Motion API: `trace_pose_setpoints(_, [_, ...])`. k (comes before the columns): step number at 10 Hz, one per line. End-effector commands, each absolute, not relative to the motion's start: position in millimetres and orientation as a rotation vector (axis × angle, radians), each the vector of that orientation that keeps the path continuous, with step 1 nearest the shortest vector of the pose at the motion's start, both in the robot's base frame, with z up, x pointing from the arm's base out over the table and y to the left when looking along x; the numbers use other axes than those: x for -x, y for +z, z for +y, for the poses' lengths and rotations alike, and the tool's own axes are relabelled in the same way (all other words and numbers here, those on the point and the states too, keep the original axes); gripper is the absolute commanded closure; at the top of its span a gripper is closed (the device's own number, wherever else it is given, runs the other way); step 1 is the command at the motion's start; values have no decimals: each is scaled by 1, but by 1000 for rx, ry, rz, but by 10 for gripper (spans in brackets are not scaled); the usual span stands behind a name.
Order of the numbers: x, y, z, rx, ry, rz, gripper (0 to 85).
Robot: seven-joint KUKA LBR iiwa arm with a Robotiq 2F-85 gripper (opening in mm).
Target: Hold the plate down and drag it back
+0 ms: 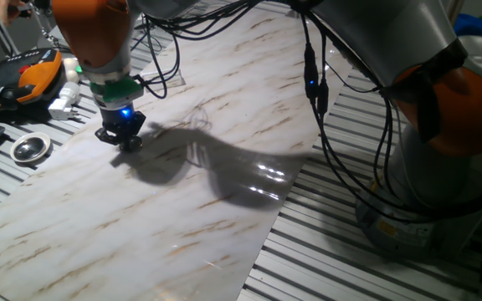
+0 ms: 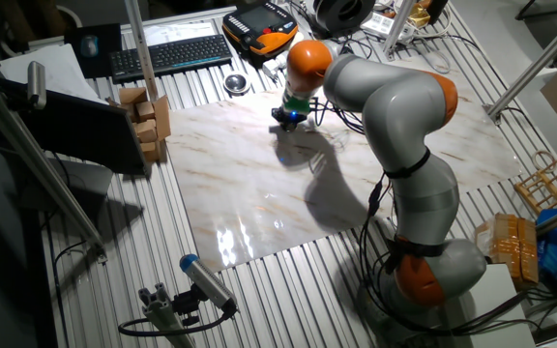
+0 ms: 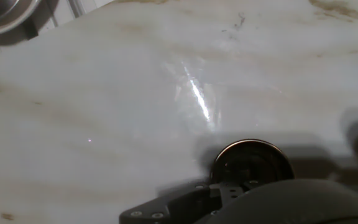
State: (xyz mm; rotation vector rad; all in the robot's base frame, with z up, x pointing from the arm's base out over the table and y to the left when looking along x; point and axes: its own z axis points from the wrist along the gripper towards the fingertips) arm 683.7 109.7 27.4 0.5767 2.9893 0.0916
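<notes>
- My gripper [image 1: 122,139] is down at the counter [image 1: 182,209] near its far-left corner. In the hand view, dark gripper parts fill the bottom edge; I cannot tell whether the fingers are apart or together.
- The plate [image 3: 252,163] lies flat on the counter directly ahead of my gripper in the hand view, its near edge hidden by the gripper. Contact cannot be confirmed. The fixed views do not resolve the plate.
- Handling judgement: the plate is a small, thin, rigid metal disc, so probably light and not fragile. It should slide readily on this polished surface.
- Hold point: press straight down on the darker centre, inside the raised rim. An off-centre push on the rim could tip the plate or let it squirt out sideways.
- Surface: a glossy marble-patterned slab with strong glare streaks. Expect low friction, so keep the downforce steady while dragging.
- Beyond the slab edge the bench is ribbed metal; keep the drag on the slab.
- Room: a larger dish [image 1: 30,148] sits off the slab, near the gripper but apart from it. It is not the target.
- Farther off: a keyboard [image 2: 167,54], an orange-and-black pendant [image 2: 260,25], small cardboard boxes [image 2: 147,121] and loose cables.
</notes>
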Motion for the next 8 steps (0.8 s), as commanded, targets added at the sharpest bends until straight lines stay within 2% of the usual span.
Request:
trace_pose_setpoints(1, [-684,29,112,-581,89,2992,850])
trace_pose_setpoints(8, [-680,26,135,-625,91,2986,850])
